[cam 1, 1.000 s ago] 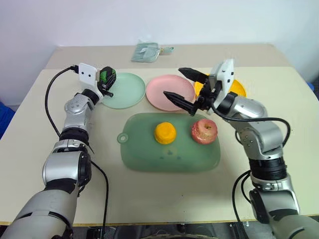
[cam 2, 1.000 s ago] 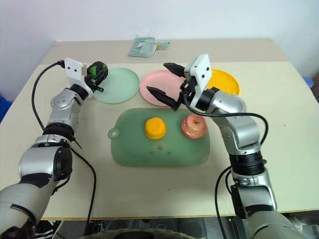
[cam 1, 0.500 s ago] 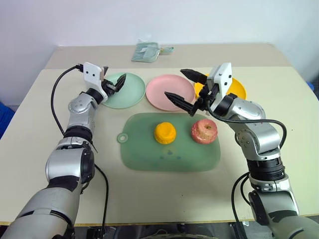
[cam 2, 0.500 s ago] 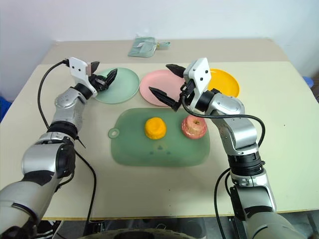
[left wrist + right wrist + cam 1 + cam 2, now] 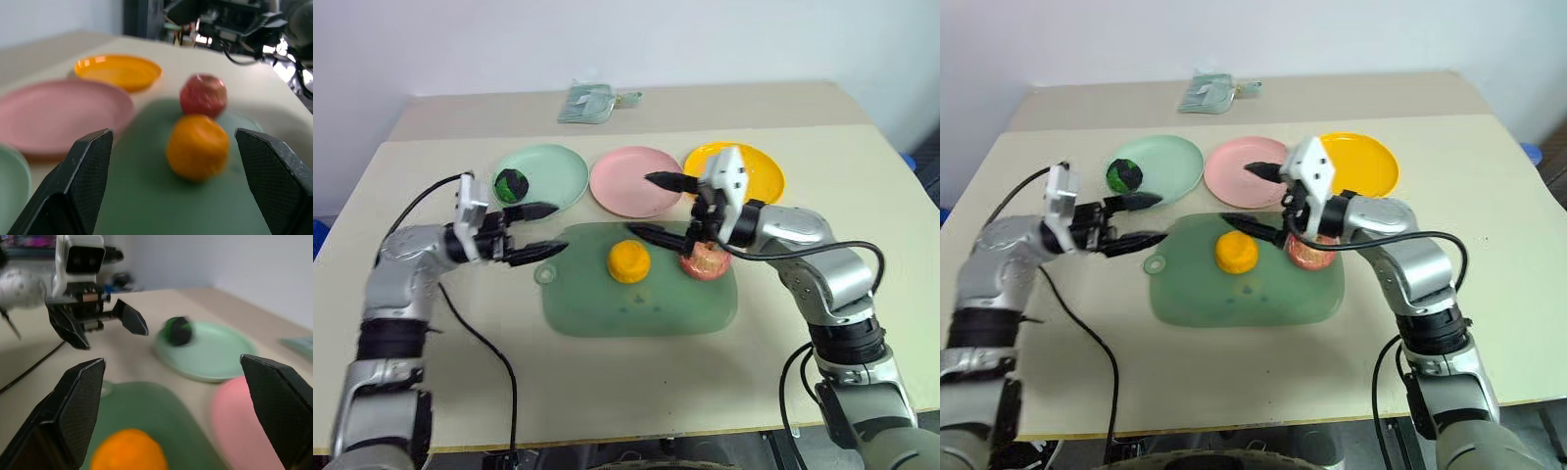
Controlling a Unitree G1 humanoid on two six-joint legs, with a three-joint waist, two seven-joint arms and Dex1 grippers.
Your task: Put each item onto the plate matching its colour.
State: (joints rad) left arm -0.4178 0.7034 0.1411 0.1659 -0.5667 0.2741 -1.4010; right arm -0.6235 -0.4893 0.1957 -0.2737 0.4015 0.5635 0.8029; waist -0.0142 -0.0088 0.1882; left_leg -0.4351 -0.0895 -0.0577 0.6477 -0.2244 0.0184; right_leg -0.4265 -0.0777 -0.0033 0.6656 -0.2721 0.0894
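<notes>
Beige surface (image 5: 636,382) carrying three round shallow plastic plates in a row toward its far edge: a mint-green plate (image 5: 553,174), a pink plate (image 5: 628,181) and a yellow-orange plate (image 5: 759,168). A dark green-and-black toy ball (image 5: 511,183) is seen resting on the mint-green plate, at the side toward the left edge. A large translucent green mat (image 5: 636,299) is laid just nearer than the plates; on it a round orange-yellow toy fruit (image 5: 629,261) and a pinkish-red toy apple (image 5: 705,260) are placed side by side. The left gripper (image 5: 543,229) is held beside the mat's tab, its fingers spread wide and empty. The right gripper (image 5: 658,206) is held above the mat's far edge, between fruit and apple, fingers likewise wide apart and holding nothing. A small pale-green dustpan and brush lies near the far edge.
</notes>
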